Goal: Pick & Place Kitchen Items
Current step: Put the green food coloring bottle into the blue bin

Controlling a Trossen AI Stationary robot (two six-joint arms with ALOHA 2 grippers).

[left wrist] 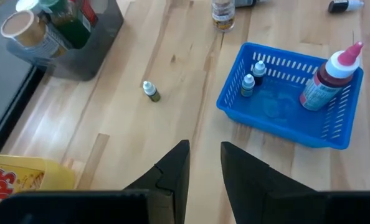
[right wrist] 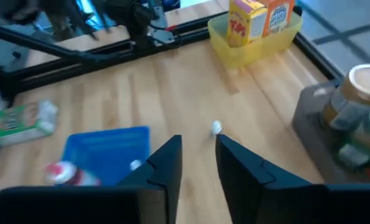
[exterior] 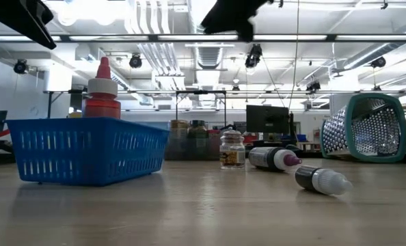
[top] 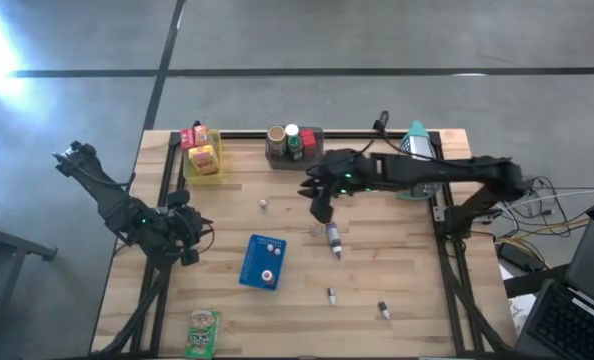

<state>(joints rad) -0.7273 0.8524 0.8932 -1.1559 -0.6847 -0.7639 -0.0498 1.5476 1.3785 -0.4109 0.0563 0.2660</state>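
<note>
Your right gripper (top: 322, 212) hovers above the table with fingers narrowly apart, empty. The dark bottle (top: 333, 238) lies on its side just beside and below it; your left gripper (top: 189, 228) waits partly shut.

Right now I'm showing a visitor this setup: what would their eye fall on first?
Probably the blue basket in the middle of the table, with a red-capped bottle standing inside it. Next, the right claw hanging over the table's centre beside a small bottle lying on the wood.
</note>
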